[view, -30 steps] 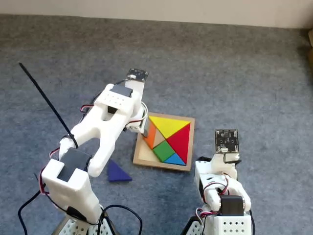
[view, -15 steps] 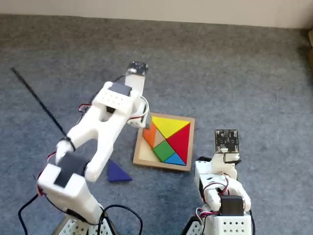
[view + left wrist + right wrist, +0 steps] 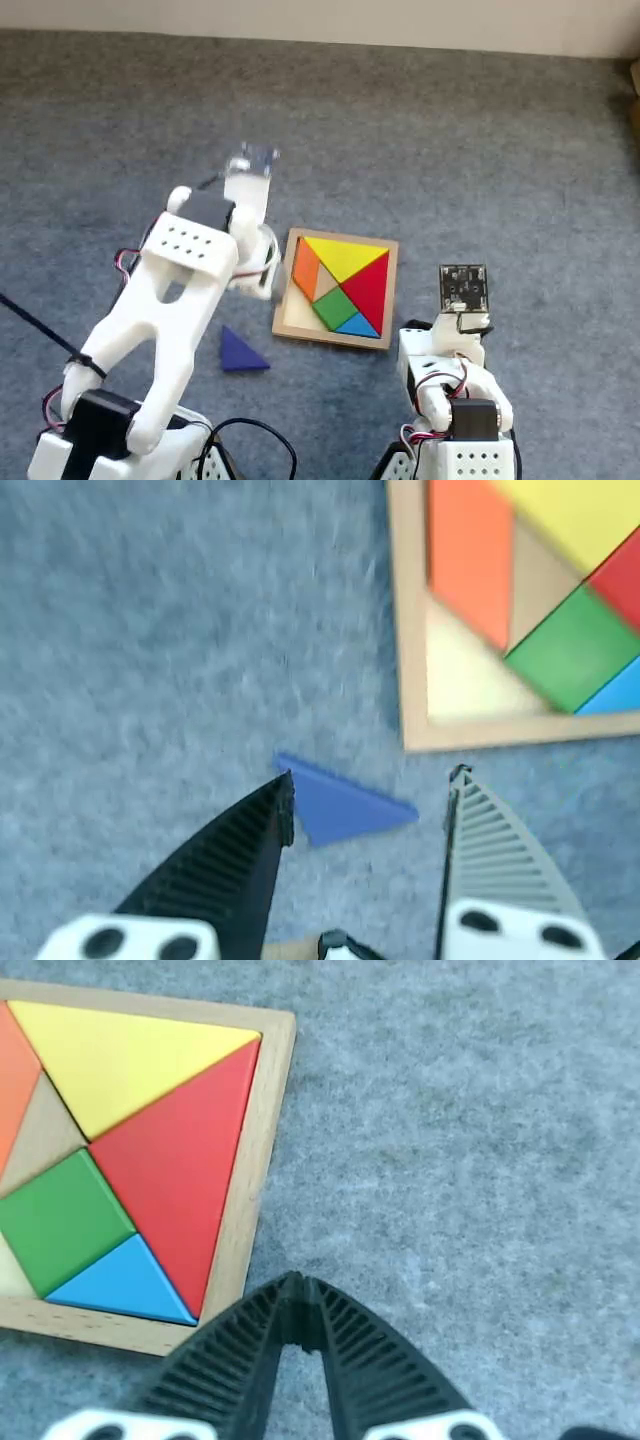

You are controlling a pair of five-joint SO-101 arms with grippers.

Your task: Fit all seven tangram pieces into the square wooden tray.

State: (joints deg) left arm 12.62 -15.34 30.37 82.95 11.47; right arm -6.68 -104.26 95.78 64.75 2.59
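Sitting on the gray carpet [image 3: 500, 150] is the square wooden tray [image 3: 393, 292]. Six pieces lie flat inside it: a big yellow triangle [image 3: 345, 256], a big red triangle [image 3: 370, 290], a green square [image 3: 333, 306], a light blue triangle [image 3: 357, 324], an orange slanted piece [image 3: 305, 270] and a small tan triangle [image 3: 323, 286]. There is a bare corner [image 3: 465, 675] of pale wood in the tray, next to the orange slanted piece and the green square. The dark blue triangle [image 3: 238, 352] lies on the carpet outside the tray, near that corner but not touching the tray. The left pincer [image 3: 371, 778] is spread wide, just beside the tray's edge on the orange side. From its own camera the dark blue triangle sits between its two tips, and I can't tell if they touch it. The right pincer [image 3: 300, 1290] is squeezed closed with nothing in it. It is over the carpet, near the tray corner where the light blue triangle is.
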